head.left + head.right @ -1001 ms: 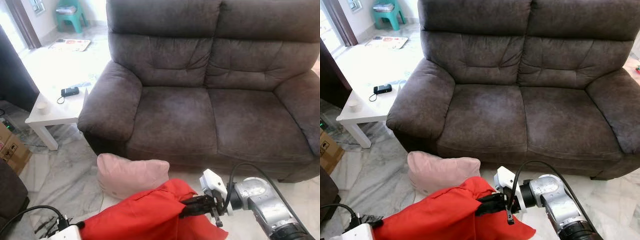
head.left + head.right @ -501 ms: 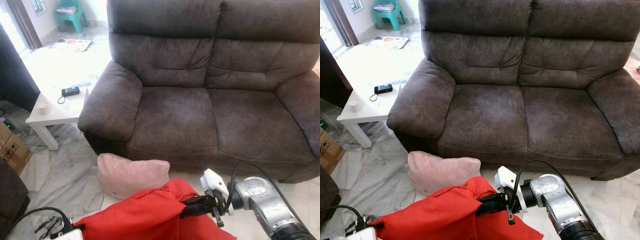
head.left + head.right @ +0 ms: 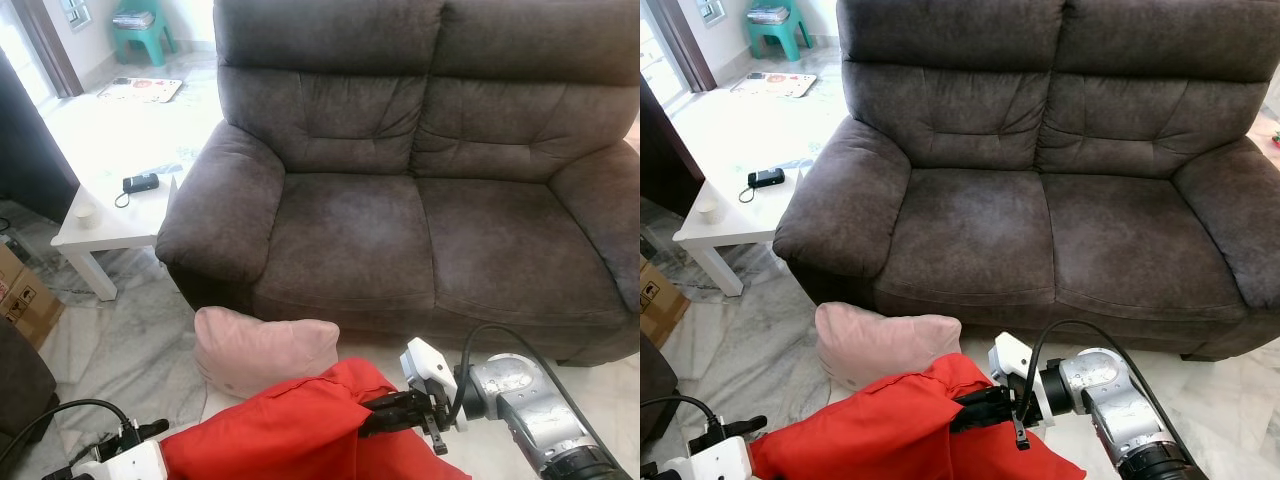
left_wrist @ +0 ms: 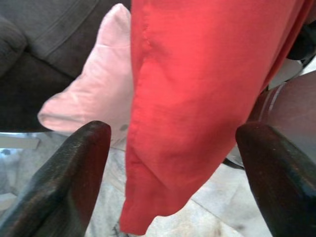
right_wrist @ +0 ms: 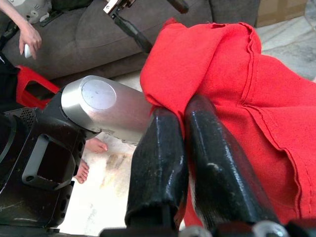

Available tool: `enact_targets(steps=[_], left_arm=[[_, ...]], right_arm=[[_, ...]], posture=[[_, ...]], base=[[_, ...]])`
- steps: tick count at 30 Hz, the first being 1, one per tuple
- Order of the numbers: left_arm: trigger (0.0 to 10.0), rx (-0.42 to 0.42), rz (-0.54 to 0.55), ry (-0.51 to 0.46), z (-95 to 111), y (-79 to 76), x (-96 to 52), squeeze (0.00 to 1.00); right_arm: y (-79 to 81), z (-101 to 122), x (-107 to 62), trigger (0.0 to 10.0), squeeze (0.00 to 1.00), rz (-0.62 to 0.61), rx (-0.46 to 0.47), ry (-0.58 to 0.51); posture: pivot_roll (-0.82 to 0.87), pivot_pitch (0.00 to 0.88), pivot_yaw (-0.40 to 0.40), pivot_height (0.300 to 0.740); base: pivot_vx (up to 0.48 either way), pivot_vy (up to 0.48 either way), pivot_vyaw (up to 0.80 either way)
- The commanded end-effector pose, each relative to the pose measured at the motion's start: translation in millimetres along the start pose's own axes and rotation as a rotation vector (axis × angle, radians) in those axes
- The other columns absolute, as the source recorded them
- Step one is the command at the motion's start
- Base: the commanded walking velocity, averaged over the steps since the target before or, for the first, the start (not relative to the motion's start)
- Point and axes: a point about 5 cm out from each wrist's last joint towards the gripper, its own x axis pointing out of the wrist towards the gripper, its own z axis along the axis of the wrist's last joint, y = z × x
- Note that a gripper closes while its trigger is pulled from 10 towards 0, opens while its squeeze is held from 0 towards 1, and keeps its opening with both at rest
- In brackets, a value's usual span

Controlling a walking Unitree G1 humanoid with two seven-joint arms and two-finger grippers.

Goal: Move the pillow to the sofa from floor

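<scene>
Sofa unmoved; right jaws still pinch red cloth; left jaws agape.

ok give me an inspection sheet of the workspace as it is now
surface: marble floor; both seats of the dark sofa are bare.
job's things: red cloth held low in front of the sofa; pink pillow on the floor against the sofa base.
clutter: white side table carries a small black device and a cup; cardboard box at the left edge.
grippers: right gripper jaws closed on the red cloth's edge; left gripper jaws open, the red cloth between them.
cables: black cable loops over the right wrist, another by the left.
surroundings: green stool in the background; a person's hand.
</scene>
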Motion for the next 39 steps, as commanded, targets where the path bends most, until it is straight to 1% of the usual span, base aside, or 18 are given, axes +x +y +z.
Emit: enact_targets(steps=[1, 2, 3, 6, 14, 22, 23, 24, 28, 29, 30, 32, 33, 39], left_arm=[[10.0, -0.028, -0.021, 0.011, -5, -5.8, -0.3, 1.0], [10.0, -0.028, -0.021, 0.011, -5, -5.8, -0.3, 1.0], [10.0, -0.03, -0.02, 0.019, -7, -6.2, 0.8, 0.0], [10.0, -0.008, -0.035, 0.036, -10, -7.7, 2.8, 0.0], [10.0, -0.008, -0.029, 0.054, -16, -9.7, 7.1, 0.0], [10.0, -0.018, -0.018, 0.053, -20, -12.1, 15.4, 0.0], [10.0, -0.022, -0.016, 0.052, -21, -12.6, 17.1, 0.0], [10.0, -0.02, -0.001, 0.048, -21, -12.8, 22.8, 0.0], [10.0, -0.016, 0.027, 0.043, -21, -11.4, 29.1, 0.0], [9.2, -0.009, 0.036, 0.044, -22, -10.4, 31.1, 0.0], [4.7, -0.006, 0.038, 0.045, -22, -10.1, 31.8, 0.0], [4.7, 0.0, 0.044, 0.048, -23, -9.6, 33.0, 0.0], [0.0, -0.004, 0.045, 0.048, -23, -9.7, 33.2, 0.0], [0.0, -0.011, 0.041, 0.035, -23, -12.1, 35.9, 0.0]], right_arm=[[1.1, 20, -0.8, 10.0, 0.0, 0.035, -0.079, -0.069], [1.1, 20, -0.8, 10.0, 0.0, 0.035, -0.079, -0.069], [1.5, 21, -1.2, 10.0, 0.0, 0.038, -0.079, -0.069], [2.2, 21, -1.3, 10.0, 0.0, 0.048, -0.08, -0.068], [2.6, 23, -1.4, 10.0, 0.0, 0.062, -0.086, -0.067], [3.2, 24, -1.9, 10.0, 0.0, 0.063, -0.09, -0.068], [3.4, 24, -2.0, 10.0, 0.0, 0.062, -0.09, -0.069], [3.8, 24, -2.1, 10.0, 0.0, 0.063, -0.09, -0.07], [4.0, 24, -2.7, 10.0, 0.0, 0.06, -0.09, -0.069], [3.7, 25, -4.3, 10.0, 0.0, 0.056, -0.091, -0.067], [3.6, 25, -4.8, 10.0, 0.0, 0.055, -0.092, -0.067], [3.4, 25, -5.4, 10.0, 0.0, 0.053, -0.092, -0.066], [3.2, 25, -5.4, 10.0, 0.0, 0.052, -0.093, -0.066], [2.3, 26, -5.2, 10.0, 0.0, 0.047, -0.095, -0.066]], posture=[[0.15, 0.059, -0.048, 0.74], [0.15, 0.059, -0.048, 0.74], [0.15, 0.059, -0.048, 0.74], [0.15, 0.059, -0.048, 0.74], [0.14, 0.057, -0.049, 0.74], [0.13, 0.052, -0.048, 0.74], [0.13, 0.049, -0.047, 0.74], [0.13, 0.046, -0.05, 0.74], [0.12, 0.043, -0.05, 0.74], [0.12, 0.04, -0.051, 0.74], [0.12, 0.04, -0.051, 0.74], [0.12, 0.039, -0.052, 0.74], [0.12, 0.038, -0.052, 0.74], [0.12, 0.041, -0.055, 0.74]], base=[[0.0, 0.0, 0.0], [0.0, 0.0, 0.0], [0.0, 0.0, 0.0], [0.0, 0.0, 0.0], [0.0, 0.0, 0.0], [0.0, 0.0, 0.0], [0.0, 0.0, 0.0], [0.0, 0.0, 0.0], [0.0, 0.0, 0.0], [0.0, 0.0, 0.0], [0.0, 0.0, 0.0], [0.0, 0.0, 0.0], [0.0, 0.0, 0.0], [0.0, 0.0, 0.0]])
